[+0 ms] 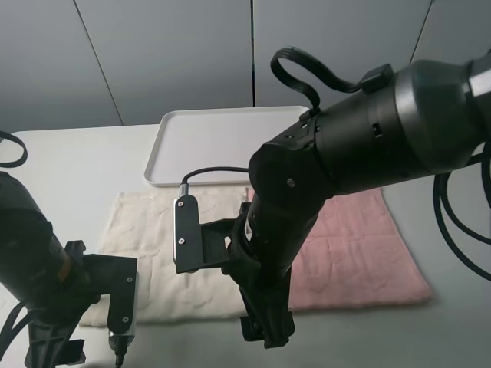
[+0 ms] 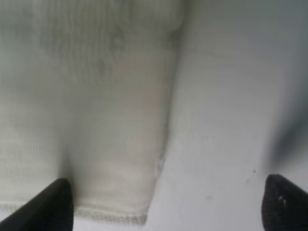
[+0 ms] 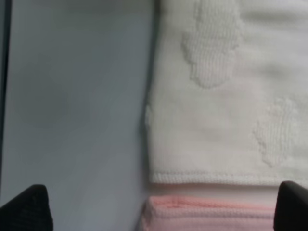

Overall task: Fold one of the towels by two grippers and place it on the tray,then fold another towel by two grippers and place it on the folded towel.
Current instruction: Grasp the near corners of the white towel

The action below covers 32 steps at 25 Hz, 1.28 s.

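The left gripper point(image 2: 168, 207) hangs over a cream towel point(image 2: 96, 120) corner, fingers wide apart and empty. The right gripper point(image 3: 161, 211), equally open, hangs where cream meets the pink towel point(image 3: 216, 216).

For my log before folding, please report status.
Left gripper and right gripper open, each above a cream towel corner. Towel flat, unfolded. Pink towel close beside it; tray bare.

On table point(image 1: 69, 169): tray point(image 1: 222, 142) at back; cream towel point(image 1: 153, 222), pink towel point(image 1: 360, 253) flat, side by side.
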Available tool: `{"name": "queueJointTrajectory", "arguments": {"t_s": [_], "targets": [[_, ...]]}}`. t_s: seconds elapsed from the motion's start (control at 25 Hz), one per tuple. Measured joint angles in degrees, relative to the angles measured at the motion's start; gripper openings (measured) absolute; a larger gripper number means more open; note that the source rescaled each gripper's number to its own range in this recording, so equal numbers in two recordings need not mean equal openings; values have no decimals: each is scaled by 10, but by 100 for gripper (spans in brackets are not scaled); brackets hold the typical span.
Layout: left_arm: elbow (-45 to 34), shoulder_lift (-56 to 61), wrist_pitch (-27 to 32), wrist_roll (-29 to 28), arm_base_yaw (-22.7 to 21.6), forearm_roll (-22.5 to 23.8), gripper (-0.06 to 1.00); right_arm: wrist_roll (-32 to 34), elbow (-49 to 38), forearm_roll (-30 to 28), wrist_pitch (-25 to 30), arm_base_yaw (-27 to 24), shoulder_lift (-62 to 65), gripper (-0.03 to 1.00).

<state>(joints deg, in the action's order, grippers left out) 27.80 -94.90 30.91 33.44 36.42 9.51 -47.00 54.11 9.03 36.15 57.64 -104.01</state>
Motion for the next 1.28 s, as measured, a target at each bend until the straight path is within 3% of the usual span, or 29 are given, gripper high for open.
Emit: {"name": "queueJointTrajectory", "arguments": {"t_s": [1.0, 1.28], "targets": [[4, -44, -5, -5, 1, 7, 100, -1, 0, -7, 5, 0, -10, 100], [4, -44, -4, -6, 1, 7, 100, -1, 1, -7, 5, 29, -33, 100]]}}
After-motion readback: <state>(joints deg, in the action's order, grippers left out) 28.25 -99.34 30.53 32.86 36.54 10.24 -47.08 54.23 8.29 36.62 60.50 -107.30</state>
